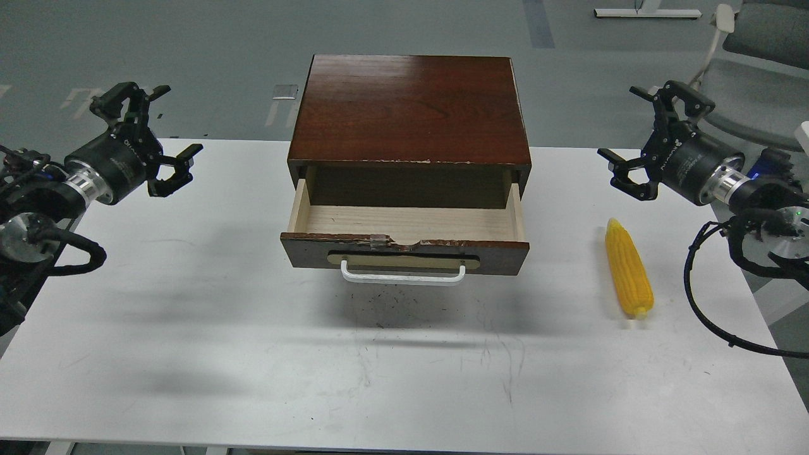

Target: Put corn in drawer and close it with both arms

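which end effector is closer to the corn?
The right end effector. It hangs open just above and behind the corn on the table's right side; the left end effector, also open, is across the drawer at the far left.

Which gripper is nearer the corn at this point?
Right. The right gripper hangs open just above and behind the corn; the left gripper, also open, is far across the table beyond the drawer.
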Robot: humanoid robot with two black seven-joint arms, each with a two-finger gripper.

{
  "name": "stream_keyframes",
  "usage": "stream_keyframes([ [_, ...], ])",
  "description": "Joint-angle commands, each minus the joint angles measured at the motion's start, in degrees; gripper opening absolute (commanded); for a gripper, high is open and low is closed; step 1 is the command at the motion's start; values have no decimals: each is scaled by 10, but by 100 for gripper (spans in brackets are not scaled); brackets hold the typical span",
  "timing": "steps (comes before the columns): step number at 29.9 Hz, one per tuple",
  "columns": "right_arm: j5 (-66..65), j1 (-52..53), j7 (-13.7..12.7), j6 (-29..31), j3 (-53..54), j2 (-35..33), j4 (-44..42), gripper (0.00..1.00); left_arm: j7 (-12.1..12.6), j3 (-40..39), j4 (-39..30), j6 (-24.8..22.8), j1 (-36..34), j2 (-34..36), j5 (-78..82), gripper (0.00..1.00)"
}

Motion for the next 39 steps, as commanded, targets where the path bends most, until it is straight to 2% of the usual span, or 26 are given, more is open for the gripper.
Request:
stream_keyframes([
  [1, -1, 1, 0, -1, -2, 0, -1, 100, 0, 0, 1, 4, 0, -2, 0, 100],
  [27, -1, 6, 0, -1, -3, -6, 6, 100, -2, -1, -1, 15, 4, -2, -1, 100],
  [39, -1, 5, -10, -1, -3, -8, 7, 100, -1, -2, -1, 15, 3, 5, -1, 100],
])
